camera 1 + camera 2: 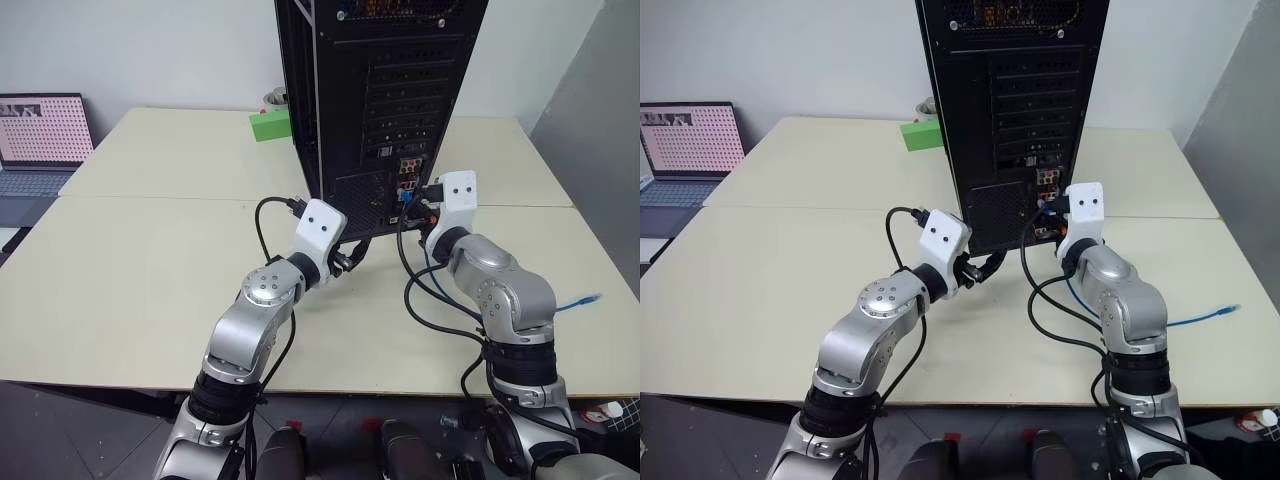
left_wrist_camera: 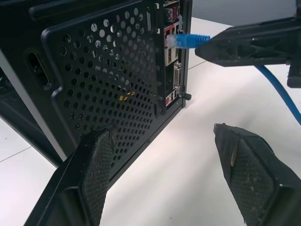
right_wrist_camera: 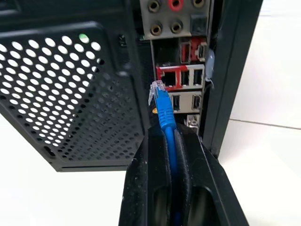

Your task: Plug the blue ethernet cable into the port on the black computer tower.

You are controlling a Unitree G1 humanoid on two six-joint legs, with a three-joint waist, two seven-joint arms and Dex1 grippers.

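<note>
Blue ethernet cable (image 3: pixel 165 113) is pinched near its plug end between the closed fingers of the right gripper (image 3: pixel 170 141), the clear plug sticking out just short of the rear panel of the black computer tower (image 1: pixel 385 110), which stands upright on the table (image 1: pixel 150 260). The plug tip sits close in front of the port (image 3: pixel 168 78), a little low and to one side of it, not yet seated. The cable's other end lies loose on the table near the right arm. The left gripper (image 2: pixel 169 160) hangs with its fingers spread, empty, beside the tower's lower grille. Grasping and approach look done; final alignment and the push home seem to remain
</note>
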